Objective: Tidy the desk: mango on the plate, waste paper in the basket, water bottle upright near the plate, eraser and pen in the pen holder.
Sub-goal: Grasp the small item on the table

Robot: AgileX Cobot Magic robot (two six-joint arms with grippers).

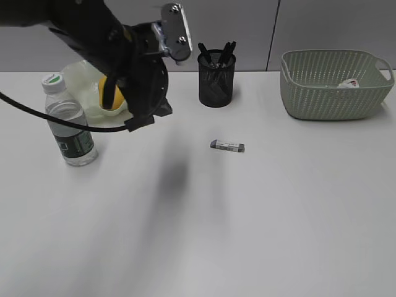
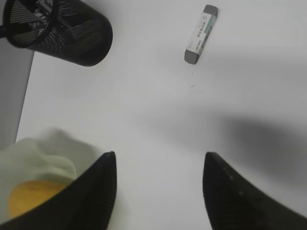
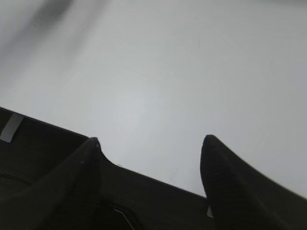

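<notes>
We saw the desk (image 1: 247, 216) spread wide and white beneath the left gripper (image 2: 158, 191), whose jaws stood apart with nothing between them, and likewise beneath the right gripper (image 3: 148, 167), its jaws parted over bare tabletop with nothing held. The basket (image 1: 334, 86) sat well away from the left gripper, at the far right of the exterior view, with the waste paper (image 1: 349, 83) lying inside it. The plate (image 2: 33, 158) lay just beside the left gripper's left finger, and the mango (image 2: 29, 199) rested in it, partly hidden behind that finger. The water bottle (image 1: 69, 124) stood upright near the plate, on the near side of the left arm in the exterior view. Ahead of the left gripper and off to its left stood the pen holder (image 2: 62, 31), with dark pens in it. The eraser (image 2: 201, 34) lay flat on the desk ahead of the gripper, to its right, apart from the holder.
</notes>
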